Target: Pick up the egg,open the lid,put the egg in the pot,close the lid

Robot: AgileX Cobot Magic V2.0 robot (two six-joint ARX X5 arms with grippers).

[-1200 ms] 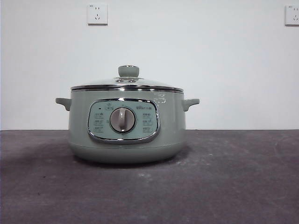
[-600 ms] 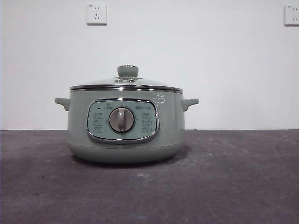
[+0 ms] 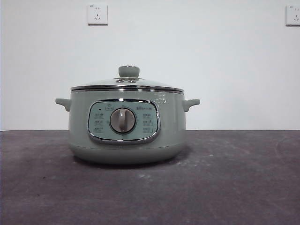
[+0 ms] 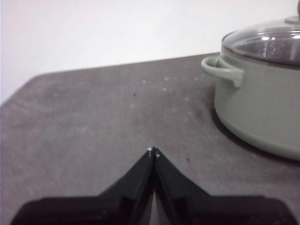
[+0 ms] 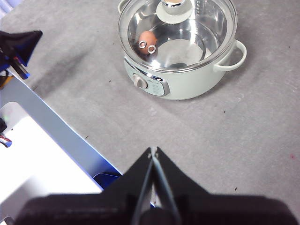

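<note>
— What do we see around here?
— A dark grey, speckled worktop (image 3: 243,187), a plain white wall (image 3: 225,65) behind it.
— And on that wall?
— We count two white sockets (image 3: 97,14), well apart.

The wall (image 3: 225,70) at the back is plain white. Two white plug sockets sit on it, one (image 3: 97,14) up at 11 o'clock and one (image 3: 293,15) up in the corner at 2 o'clock. The table (image 3: 234,183) at 6 o'clock is dark grey, with small pale scuffs. The light is soft and even, and the shadows are faint.
</note>
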